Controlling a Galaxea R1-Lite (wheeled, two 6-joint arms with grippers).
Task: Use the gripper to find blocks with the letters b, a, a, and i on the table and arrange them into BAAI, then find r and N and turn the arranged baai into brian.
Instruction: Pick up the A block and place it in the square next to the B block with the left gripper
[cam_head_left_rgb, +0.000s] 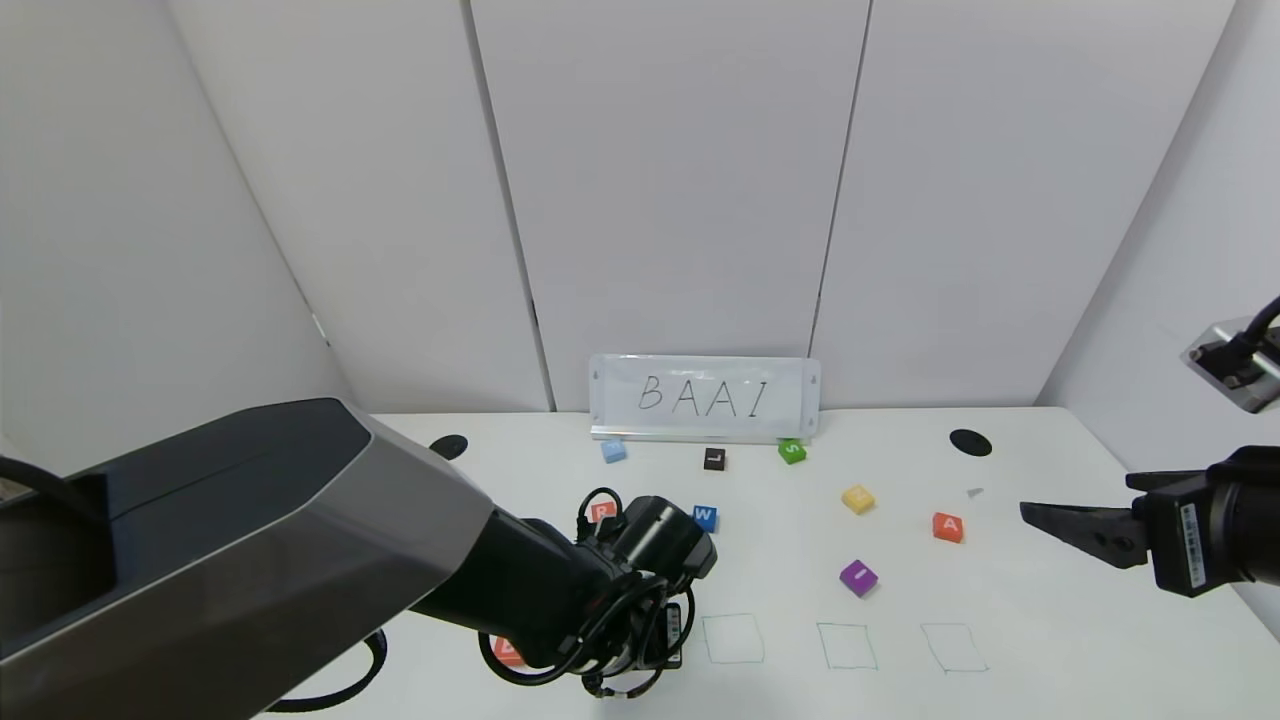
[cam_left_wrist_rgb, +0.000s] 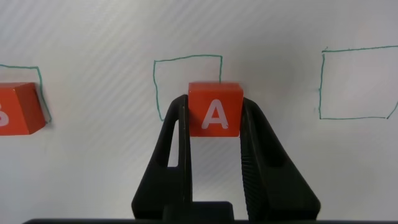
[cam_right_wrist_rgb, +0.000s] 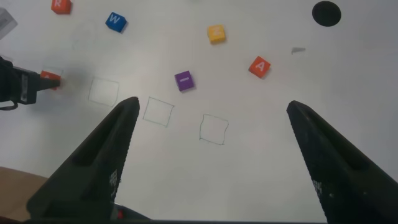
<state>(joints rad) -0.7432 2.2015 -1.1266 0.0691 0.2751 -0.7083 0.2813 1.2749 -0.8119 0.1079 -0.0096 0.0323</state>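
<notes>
My left gripper (cam_left_wrist_rgb: 214, 104) is shut on an orange-red A block (cam_left_wrist_rgb: 214, 109), low over the table (cam_head_left_rgb: 1040, 620), at the edge of a pen-drawn square (cam_left_wrist_rgb: 186, 78). Beside it an orange-red B block (cam_left_wrist_rgb: 22, 109) sits in the neighbouring square. In the head view the left arm covers the held block, and only a corner of the B block (cam_head_left_rgb: 507, 651) shows. Loose on the table are a second A block (cam_head_left_rgb: 947, 526), the purple I block (cam_head_left_rgb: 858, 577) and the r block (cam_head_left_rgb: 601, 512). My right gripper (cam_right_wrist_rgb: 212, 106) hangs open and empty at the table's right side.
A blue W cube (cam_head_left_rgb: 705, 517), a yellow cube (cam_head_left_rgb: 857, 498), a green S cube (cam_head_left_rgb: 791, 451), a black L cube (cam_head_left_rgb: 714, 459) and a light blue cube (cam_head_left_rgb: 613, 451) lie farther back. A BAAI sign (cam_head_left_rgb: 705, 397) leans on the wall. Three more drawn squares (cam_head_left_rgb: 847, 646) run to the right.
</notes>
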